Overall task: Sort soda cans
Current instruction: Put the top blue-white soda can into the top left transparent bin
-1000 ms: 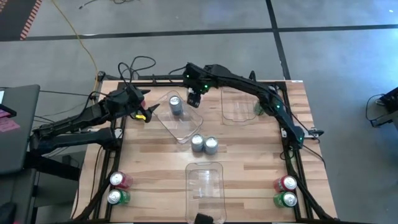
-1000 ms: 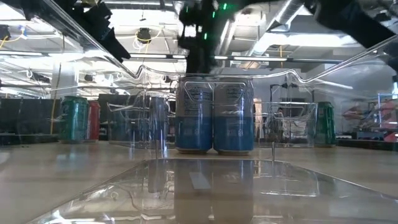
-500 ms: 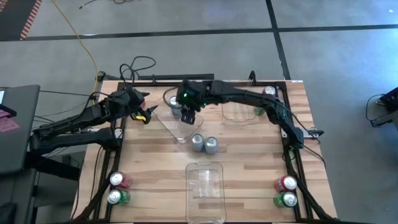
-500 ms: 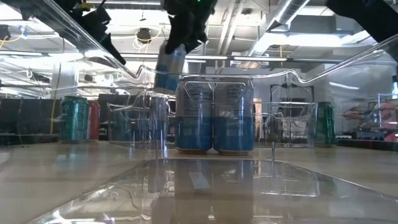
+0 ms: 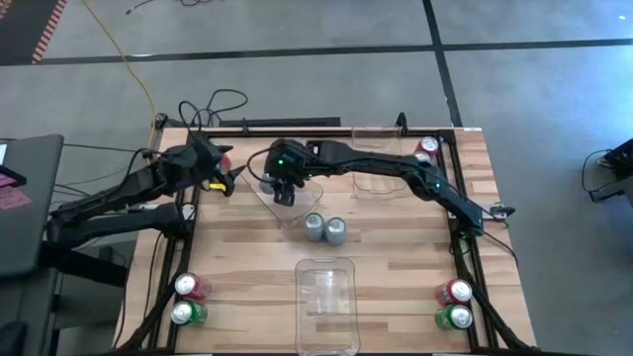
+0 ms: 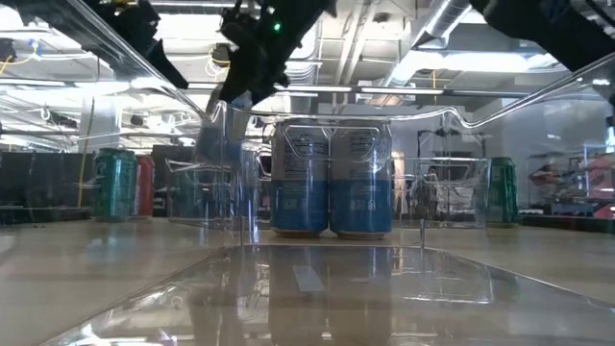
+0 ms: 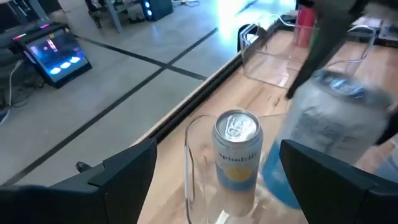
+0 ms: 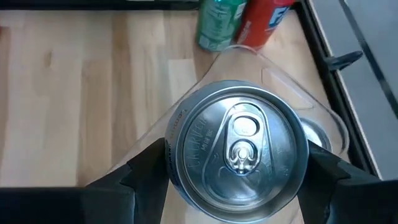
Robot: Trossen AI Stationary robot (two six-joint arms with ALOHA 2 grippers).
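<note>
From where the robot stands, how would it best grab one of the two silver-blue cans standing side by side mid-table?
Probably from straight above, closing on the round side wall just under the silver top of the right silver-blue can. It stands upright, touching its silver-blue twin, so the fingers should go on the two sides away from that contact.

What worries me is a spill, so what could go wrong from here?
1. The right gripper holds a silver-blue can close beside the standing can in the clear bin. Lowering it could knock that one over.
2. The held can looks tilted, so it may land on its edge and topple.
3. The open left gripper hovers by the bin, so the arms could collide.
</note>
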